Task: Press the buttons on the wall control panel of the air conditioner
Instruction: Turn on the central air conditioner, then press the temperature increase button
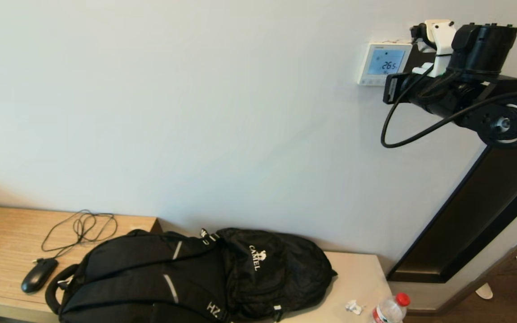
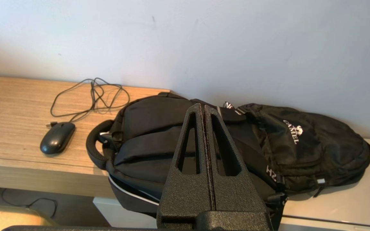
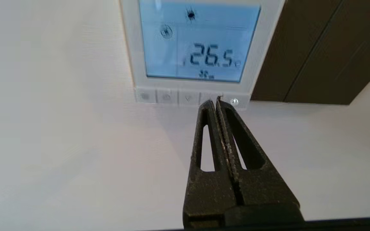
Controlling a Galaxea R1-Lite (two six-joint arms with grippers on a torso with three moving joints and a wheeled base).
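The air conditioner's wall control panel (image 1: 384, 63) is a white square on the wall with a lit blue screen (image 3: 198, 41) reading 26.5. The buttons (image 3: 166, 96) form a row along its bottom strip. My right gripper (image 3: 215, 101) is shut and empty. Its tips lie over the fourth button of the row, between a down-arrow button (image 3: 188, 98) and a button with a small lit mark (image 3: 234, 102). I cannot tell whether the tips touch it. In the head view the right gripper (image 1: 391, 89) covers the panel's lower right corner. My left gripper (image 2: 203, 106) is shut, empty, parked above a backpack.
A dark brown vertical board (image 1: 478, 211) runs down the wall right of the panel, also in the right wrist view (image 3: 320, 48). Below lie a wooden desk (image 1: 2, 233), a black backpack (image 1: 186, 278), a black mouse (image 1: 38, 274) with cable, and a bottle (image 1: 391, 309).
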